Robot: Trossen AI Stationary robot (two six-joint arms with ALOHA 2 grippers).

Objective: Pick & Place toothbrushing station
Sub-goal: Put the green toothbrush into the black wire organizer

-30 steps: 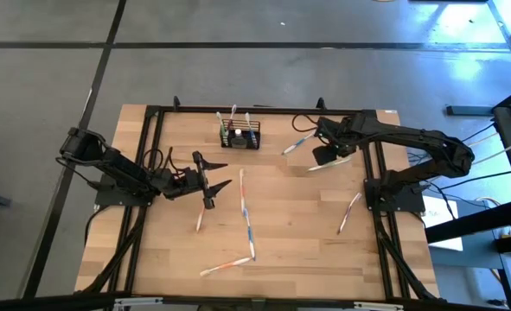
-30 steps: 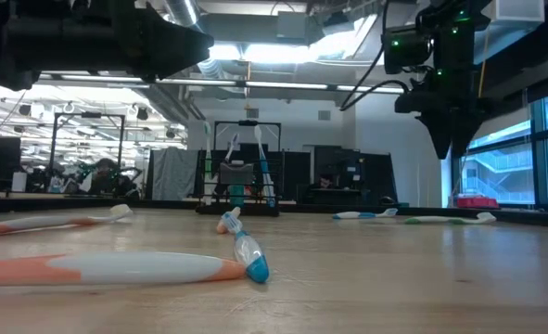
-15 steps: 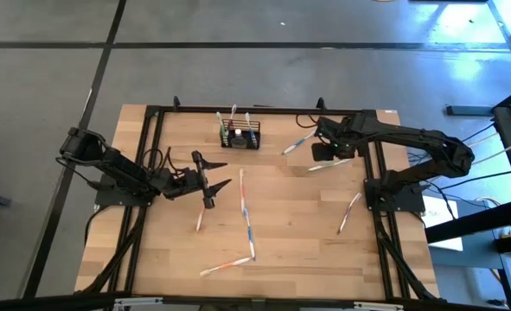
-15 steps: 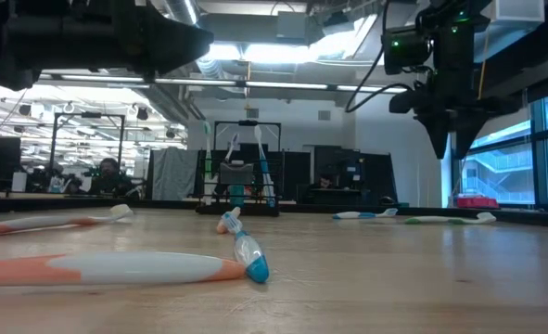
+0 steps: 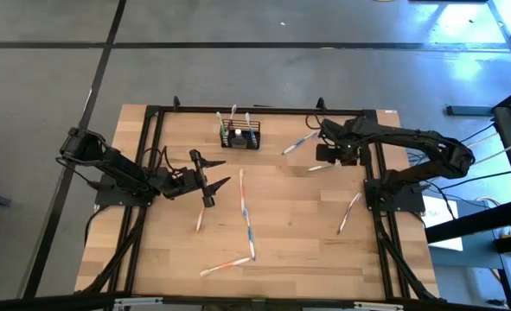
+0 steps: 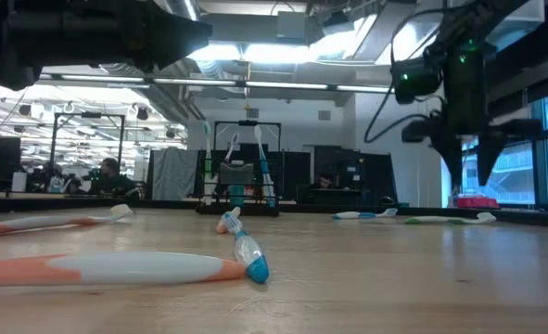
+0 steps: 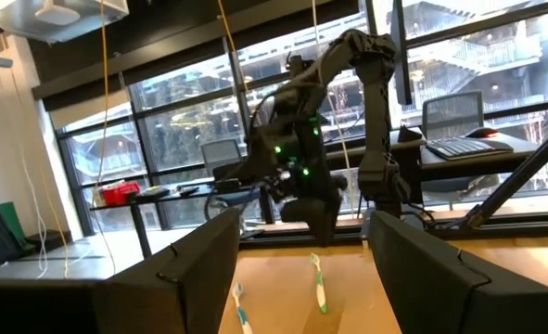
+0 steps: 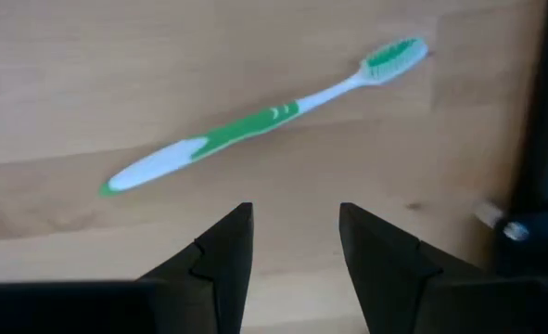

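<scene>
Nearest the bench's point(image 5: 281, 250) front edge lay an orange-and-white toothbrush point(image 5: 226, 265), w/ a blue-and-white brush point(image 5: 249, 223) running from just beside it up toward the bench middle; in the low view that pair filled the foreground, orange one point(image 6: 107, 269) closest. A short orange brush point(image 5: 199, 220) lay left of centre, and another small one point(image 5: 349, 211) sat near the right edge by the right arm's base. Left gripper point(image 5: 212, 184) hung above the bench on the left side, roughly mid-depth, fingers spread wide and holding nothing; from its wrist view the two dark fingers point(image 7: 181, 269) stood well apart w/ two toothbrushes on the wood visible between. Farther back on the right, the right gripper point(image 5: 335, 154) pointed down over the wood near the right rail, jaws partly open, empty; its wrist view showed the fingers point(image 8: 225, 243) apart above a green-and-white toothbrush point(image 8: 264, 119) lying flat on the bench, not touched. In the high view that brush point(image 5: 320, 167) lay just beside the gripper, w/ a blue one point(image 5: 298, 142) a bit farther back. Toothbrushing station point(image 5: 239, 136), the small black mesh holder, stood upright near the back edge, about mid-width, w/ several brushes standing in it; well apart from both grippers. Low view showed it point(image 6: 239, 181) far across the bench, a person seated in the room beyond at left point(image 6: 105, 173)
</scene>
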